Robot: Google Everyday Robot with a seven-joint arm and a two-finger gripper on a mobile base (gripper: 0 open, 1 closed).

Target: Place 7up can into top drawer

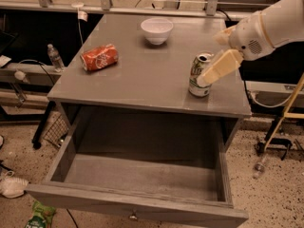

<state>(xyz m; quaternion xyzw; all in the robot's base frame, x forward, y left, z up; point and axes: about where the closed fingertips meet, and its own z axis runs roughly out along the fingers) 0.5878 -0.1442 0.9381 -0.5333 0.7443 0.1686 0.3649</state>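
Note:
The 7up can (pixel 197 76) stands upright near the right front edge of the grey table top (pixel 142 75). My gripper (pixel 209 59) reaches in from the upper right at can height with its fingers spread open. The near finger (pixel 219 67) overlaps the can's right side and the far finger (pixel 222 34) shows above and to the right of the can. I cannot tell whether the near finger touches the can. The top drawer (pixel 142 175) is pulled wide open below the table top and is empty. Its front panel with a small knob (pixel 133 216) is nearest the camera.
An orange-red can (pixel 99 57) lies on its side at the table's left. A white bowl (pixel 156 30) sits at the back. A water bottle (pixel 54 57) stands on a shelf to the left. A yellow pole (pixel 285 113) and floor litter (pixel 40 215) flank the table.

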